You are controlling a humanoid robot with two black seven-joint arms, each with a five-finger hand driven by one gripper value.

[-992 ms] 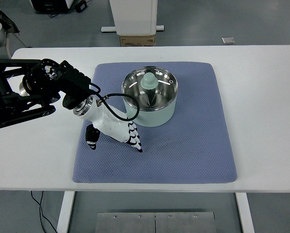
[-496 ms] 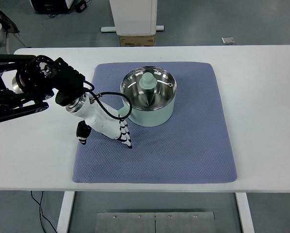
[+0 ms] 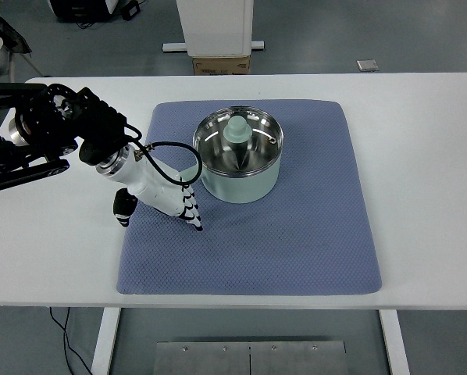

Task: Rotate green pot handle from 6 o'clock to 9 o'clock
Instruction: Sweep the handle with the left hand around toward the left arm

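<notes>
Centre of the frame, on the blue mat (image 3: 296,234), sits the green pot (image 3: 240,166), handle not discernible; left robot hand (image 3: 171,201) lies beside it, fingers (image 3: 191,212) extended, holding nothing, probably to push sideways.

Left hand (image 3: 162,200) beside green pot (image 3: 239,166)

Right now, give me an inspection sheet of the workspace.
Surface: white table, blue mat in the middle.
Job's things: green pot upright on the mat, green knob on top of the glass lid; no long handle made out.
Clutter: nothing seen on the table.
Hands: left hand on the mat's left part, beside the pot, holding nothing, fingers extended. Right hand not in view.
Cables: black cable looping by the left wrist.
Surroundings: cardboard box and white stand on grey floor behind the table.
</notes>
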